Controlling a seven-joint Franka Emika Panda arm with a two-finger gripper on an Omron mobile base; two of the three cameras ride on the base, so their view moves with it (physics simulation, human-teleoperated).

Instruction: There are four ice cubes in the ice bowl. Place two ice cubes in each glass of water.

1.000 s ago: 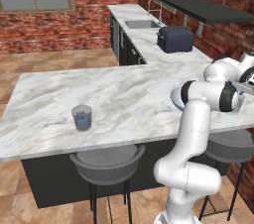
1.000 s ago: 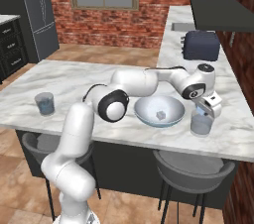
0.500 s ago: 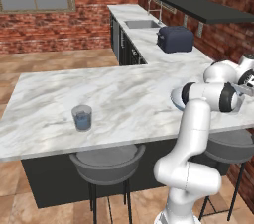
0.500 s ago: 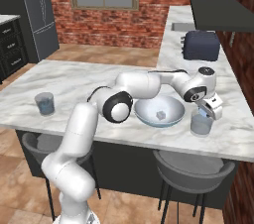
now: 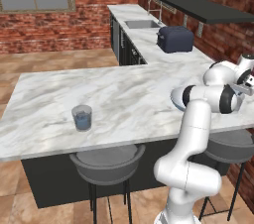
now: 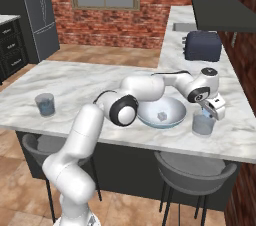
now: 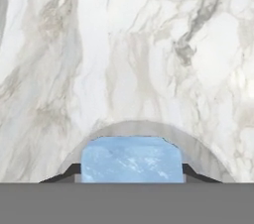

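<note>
Holding an ice cube [image 7: 131, 162] between its finger tips, jaws about half apart and closed on it, the gripper [image 6: 212, 108] hovers directly over the near glass of water [image 6: 202, 124]. Cube reads as light, hard, slick; a side grip on opposite flat faces suits it, and a firm squeeze could squirt it out. Just beside the glass sits the ice bowl [image 6: 175, 115] with one cube [image 6: 162, 116] visible inside. Marble island counter [image 5: 124, 94] is flat and smooth. Second glass of water [image 5: 82, 117] stands well apart, at the far end. Beyond: toaster [image 6: 203, 46], sink [image 5: 141, 24], brick walls.
</note>
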